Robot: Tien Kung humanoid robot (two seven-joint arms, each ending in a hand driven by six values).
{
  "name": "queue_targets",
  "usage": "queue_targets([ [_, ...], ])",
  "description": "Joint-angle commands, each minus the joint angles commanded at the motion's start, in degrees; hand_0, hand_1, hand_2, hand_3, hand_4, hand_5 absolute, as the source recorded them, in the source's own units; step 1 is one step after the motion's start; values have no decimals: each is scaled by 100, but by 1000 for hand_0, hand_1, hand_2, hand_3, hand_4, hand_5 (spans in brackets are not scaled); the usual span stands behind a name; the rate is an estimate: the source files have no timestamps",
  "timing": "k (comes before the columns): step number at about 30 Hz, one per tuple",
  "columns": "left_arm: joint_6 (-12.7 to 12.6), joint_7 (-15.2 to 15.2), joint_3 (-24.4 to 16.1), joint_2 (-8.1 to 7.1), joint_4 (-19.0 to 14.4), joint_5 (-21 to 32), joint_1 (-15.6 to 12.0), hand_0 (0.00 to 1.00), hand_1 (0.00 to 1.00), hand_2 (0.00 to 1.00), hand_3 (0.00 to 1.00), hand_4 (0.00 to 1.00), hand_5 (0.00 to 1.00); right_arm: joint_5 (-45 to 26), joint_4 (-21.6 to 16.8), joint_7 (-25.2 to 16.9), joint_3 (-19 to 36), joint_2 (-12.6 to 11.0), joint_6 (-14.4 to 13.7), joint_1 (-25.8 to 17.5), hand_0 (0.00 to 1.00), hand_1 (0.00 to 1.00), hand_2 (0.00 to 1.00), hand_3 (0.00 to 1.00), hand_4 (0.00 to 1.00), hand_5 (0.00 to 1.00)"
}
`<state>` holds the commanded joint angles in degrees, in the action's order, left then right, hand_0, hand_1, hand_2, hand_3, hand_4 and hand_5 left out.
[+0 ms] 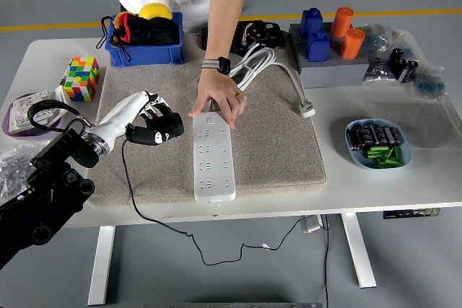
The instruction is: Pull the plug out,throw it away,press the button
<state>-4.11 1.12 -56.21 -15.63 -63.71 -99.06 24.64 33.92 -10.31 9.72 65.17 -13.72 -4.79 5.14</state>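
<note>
A white power strip [214, 164] lies lengthwise on the grey mat [274, 142]. A person's hand [220, 103] presses down on its far end. My left hand [160, 126] is to the left of the strip, above the mat, and is shut on a black plug [150, 137]. The plug is clear of the strip. Its thin black cord [137, 192] hangs down from my hand, crosses the mat and drops over the table's near edge. My right arm is out of view.
A blue bin [144, 52] with black and yellow items stands at the back. A colour cube [81, 78] and a purple dish [29, 117] are at the left. A white cable [271, 66], a grey block [332, 70] and a battery bowl [377, 143] are at the right.
</note>
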Motion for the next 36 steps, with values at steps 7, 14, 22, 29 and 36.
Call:
queue_targets([
  [7, 12, -2, 32, -2, 128, 70, 7, 522, 527, 494, 616, 745, 2, -11, 0, -5, -16, 5, 1, 0, 754, 663, 651, 619, 660, 507],
  [14, 62, 12, 59, 3, 167, 76, 13, 588, 574, 530, 628, 750, 2, 4, 0, 3, -6, 4, -1, 2, 753, 663, 651, 619, 660, 507],
  [22, 79, -3, 70, 2, 182, 132, 13, 672, 696, 594, 670, 766, 2, 5, 0, 0, 9, 5, -7, 1, 753, 663, 651, 619, 660, 507],
  [29, 99, -12, 60, 12, 168, 154, -1, 729, 781, 714, 768, 787, 2, 0, 0, -7, -2, 13, -1, -2, 753, 663, 651, 619, 660, 507],
  [36, 105, 1, 45, 6, 135, 159, 0, 778, 858, 831, 860, 917, 2, 10, 0, -2, -2, 7, -2, -2, 753, 662, 651, 618, 660, 506],
])
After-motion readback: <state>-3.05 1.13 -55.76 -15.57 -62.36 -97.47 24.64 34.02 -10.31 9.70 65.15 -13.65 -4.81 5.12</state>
